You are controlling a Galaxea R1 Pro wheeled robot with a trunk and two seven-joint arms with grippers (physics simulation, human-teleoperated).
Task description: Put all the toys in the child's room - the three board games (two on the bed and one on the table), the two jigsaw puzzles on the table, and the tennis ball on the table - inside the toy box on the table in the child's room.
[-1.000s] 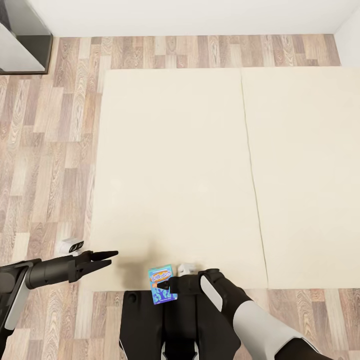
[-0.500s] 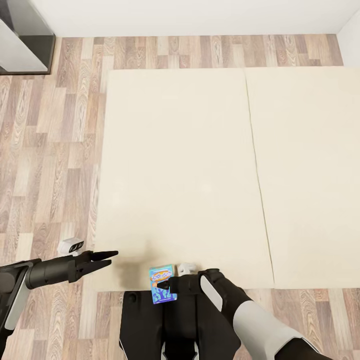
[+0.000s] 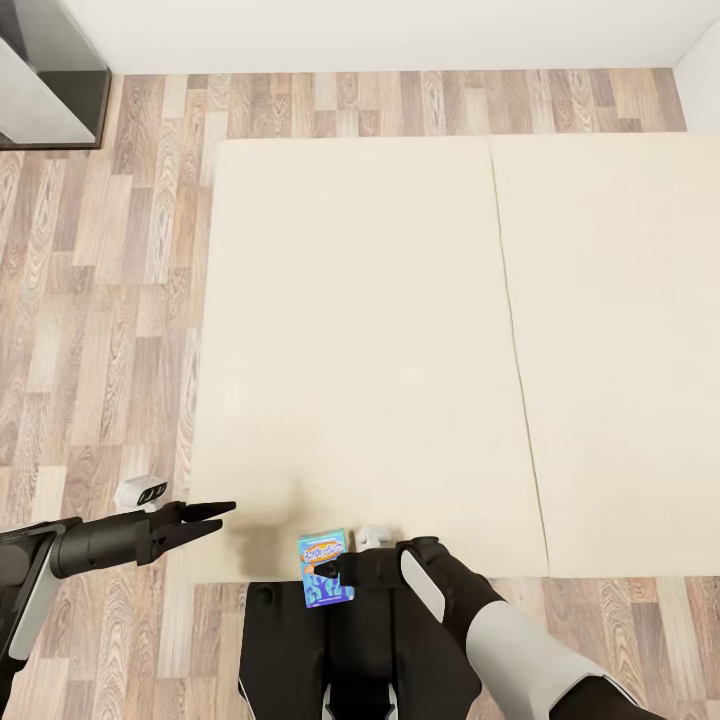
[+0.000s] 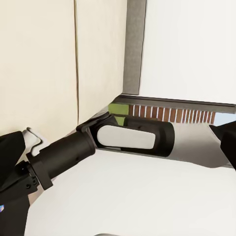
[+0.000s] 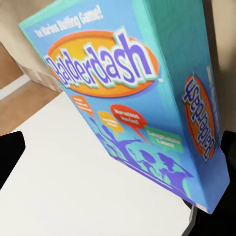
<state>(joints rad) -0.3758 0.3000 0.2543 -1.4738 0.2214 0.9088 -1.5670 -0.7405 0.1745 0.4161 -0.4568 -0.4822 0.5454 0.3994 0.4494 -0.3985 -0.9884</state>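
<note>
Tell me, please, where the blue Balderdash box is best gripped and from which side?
Across its thin depth at one narrow edge, coming in edge-on, since the blue Balderdash box is flat and wide. The right claw appears to hold it that way now.
</note>
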